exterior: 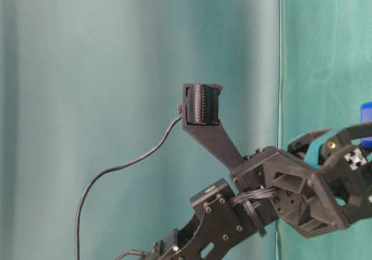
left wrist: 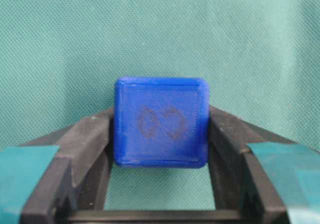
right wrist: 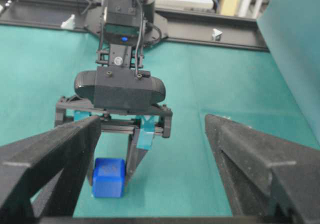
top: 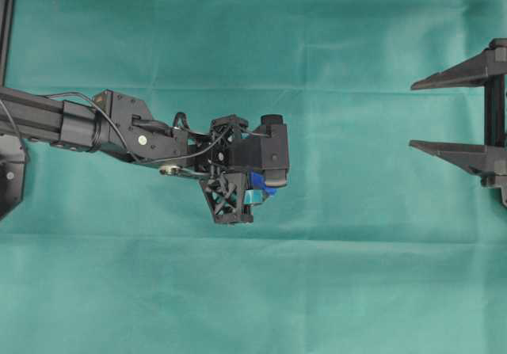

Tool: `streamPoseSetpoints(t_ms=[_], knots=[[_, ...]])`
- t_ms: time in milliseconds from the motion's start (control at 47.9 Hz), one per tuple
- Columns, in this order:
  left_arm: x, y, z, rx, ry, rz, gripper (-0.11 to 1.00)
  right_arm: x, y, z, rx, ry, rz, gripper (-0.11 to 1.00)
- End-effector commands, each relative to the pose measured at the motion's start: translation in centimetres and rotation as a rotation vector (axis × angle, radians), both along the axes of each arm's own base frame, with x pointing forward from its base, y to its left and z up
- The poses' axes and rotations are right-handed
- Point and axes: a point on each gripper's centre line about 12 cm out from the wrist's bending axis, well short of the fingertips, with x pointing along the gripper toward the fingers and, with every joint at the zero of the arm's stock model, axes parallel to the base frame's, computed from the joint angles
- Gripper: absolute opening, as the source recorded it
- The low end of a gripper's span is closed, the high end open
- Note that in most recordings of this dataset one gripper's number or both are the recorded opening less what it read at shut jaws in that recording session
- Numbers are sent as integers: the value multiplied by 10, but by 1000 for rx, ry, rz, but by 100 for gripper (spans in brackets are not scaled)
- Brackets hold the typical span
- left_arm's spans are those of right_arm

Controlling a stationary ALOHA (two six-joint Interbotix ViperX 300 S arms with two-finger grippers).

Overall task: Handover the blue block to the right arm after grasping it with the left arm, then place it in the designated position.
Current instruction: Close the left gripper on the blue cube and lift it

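Observation:
The blue block (left wrist: 160, 123) is a small cube with a faint dark mark on its face. It sits between the teal-taped fingers (left wrist: 82, 144) of my left gripper (left wrist: 160, 111), which touch it on both sides. From overhead the left gripper (top: 255, 192) points down over the middle of the cloth, and the block (top: 261, 184) shows only partly under the wrist camera. In the right wrist view the block (right wrist: 108, 177) is low by the cloth; I cannot tell if it touches. My right gripper (top: 412, 115) is open and empty at the far right. The designated position is not in view.
Green cloth (top: 253, 291) covers the whole table, with creases across it. The left arm and its cable (top: 95, 120) reach in from the left edge. A green curtain (exterior: 116, 68) hangs behind the table. A black frame rail (right wrist: 210, 26) runs along the far side.

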Motion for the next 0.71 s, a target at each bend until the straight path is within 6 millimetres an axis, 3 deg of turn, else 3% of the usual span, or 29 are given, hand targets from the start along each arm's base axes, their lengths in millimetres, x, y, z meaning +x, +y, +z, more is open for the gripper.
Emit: streamPoseSetpoints(t_ms=[0,376,690], knots=[[4,1,12,1,-38,1,47,3,0,9,0,-23,-2,93],[3,1,17,-3,-44,6,47,3,-1,9,2,-17,-3,93],[-4,0,53,-3,-92,4,47,3,0,9,-1,-12,-2,93]])
